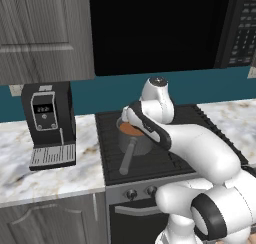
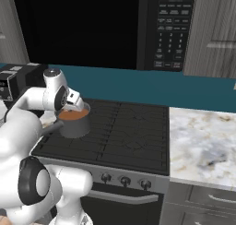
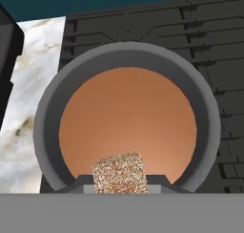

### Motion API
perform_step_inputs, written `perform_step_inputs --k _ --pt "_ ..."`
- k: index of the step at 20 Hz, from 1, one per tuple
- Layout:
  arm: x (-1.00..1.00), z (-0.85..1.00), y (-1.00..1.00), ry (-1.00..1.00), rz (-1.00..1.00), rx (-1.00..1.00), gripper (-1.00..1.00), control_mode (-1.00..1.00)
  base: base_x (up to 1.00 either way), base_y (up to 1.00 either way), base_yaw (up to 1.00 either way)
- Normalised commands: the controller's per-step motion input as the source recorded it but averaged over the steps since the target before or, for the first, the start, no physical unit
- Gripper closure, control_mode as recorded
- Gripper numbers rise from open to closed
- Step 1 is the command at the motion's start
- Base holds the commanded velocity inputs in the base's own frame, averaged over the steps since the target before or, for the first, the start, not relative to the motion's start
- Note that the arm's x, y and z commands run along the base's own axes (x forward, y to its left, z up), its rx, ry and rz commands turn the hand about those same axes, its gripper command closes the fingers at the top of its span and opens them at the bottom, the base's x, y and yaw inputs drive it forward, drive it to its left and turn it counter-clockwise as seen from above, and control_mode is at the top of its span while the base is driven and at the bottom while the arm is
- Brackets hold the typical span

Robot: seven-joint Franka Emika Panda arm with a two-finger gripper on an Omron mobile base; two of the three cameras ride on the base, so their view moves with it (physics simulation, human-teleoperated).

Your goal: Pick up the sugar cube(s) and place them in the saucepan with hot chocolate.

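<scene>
Above the small grey metal saucepan [image 3: 128, 117] of orange-brown liquid, the fingers [image 3: 119, 182] pinch the grainy tan sugar cube [image 3: 117, 172]; apparently centred, so spread them gently and drop it straight down.

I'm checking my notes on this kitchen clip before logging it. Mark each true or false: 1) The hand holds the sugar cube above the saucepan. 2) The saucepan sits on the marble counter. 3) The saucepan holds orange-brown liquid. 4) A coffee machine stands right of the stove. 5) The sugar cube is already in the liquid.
1) True: the hand is shut on the sugar cube, right over the saucepan.
2) False: it sits on the stove, on a left burner.
3) True: the hot chocolate fills it.
4) False: the coffee machine stands on the counter left of the stove.
5) False: it is still between the fingertips.
</scene>
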Motion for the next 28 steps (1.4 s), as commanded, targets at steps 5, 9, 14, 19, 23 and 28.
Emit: perform_step_inputs --k 5,9,14,19,23,28 --pt "0.00 -0.06 0.00 0.00 0.00 0.00 1.00 -1.00 0.00 0.00 0.00" --pt "0.01 0.00 0.00 0.00 0.00 0.00 1.00 -1.00 0.00 0.00 0.00" --pt "0.11 0.00 0.00 0.00 0.00 0.00 1.00 -1.00 0.00 0.00 0.00" --pt "0.16 0.00 -0.02 0.04 0.00 0.00 1.00 -1.00 0.00 0.00 0.00" --pt "0.01 0.00 0.00 0.07 0.00 0.00 1.00 -1.00 0.00 0.00 0.00" --pt "-0.04 0.00 0.00 0.07 -0.02 0.00 1.00 -1.00 0.00 0.00 0.00"
